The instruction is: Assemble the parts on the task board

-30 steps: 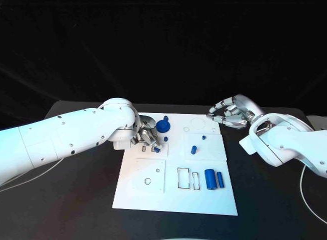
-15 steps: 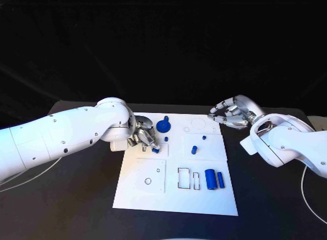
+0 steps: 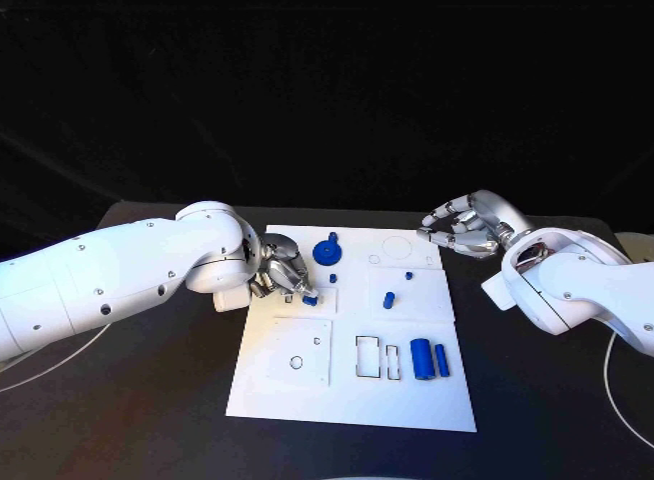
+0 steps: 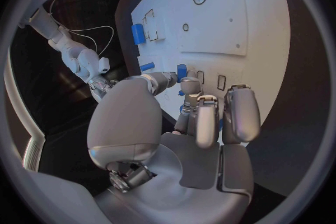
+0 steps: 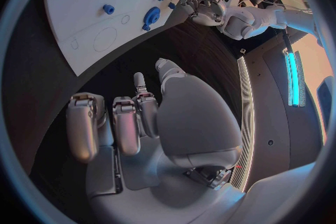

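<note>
The white task board [image 3: 349, 400] lies in the middle of the table. My left hand [image 3: 280, 270] rests over its far left part, beside small rectangular slots. Thumb and a finger pinch a small blue part [image 3: 311, 297], which the left wrist view shows between the fingertips [image 4: 182, 71]. A blue gear-like part [image 3: 327, 250] stands just beyond that hand. Small blue parts [image 3: 388, 297] sit mid-board, and two blue cylinders [image 3: 419, 358] lie near the front right. My right hand [image 3: 461, 227] hovers off the board's far right corner, fingers loosely bent, holding nothing.
Black table [image 3: 558, 400] surrounds the board on all sides. A rectangular cut-out [image 3: 369, 357] lies left of the cylinders, and a square plate with a round hole [image 3: 297, 350] is at the front left. A cable [image 3: 611, 375] trails at the right.
My left hand has turned and risen slightly, still at the small blue part. The right hand has stayed put.
</note>
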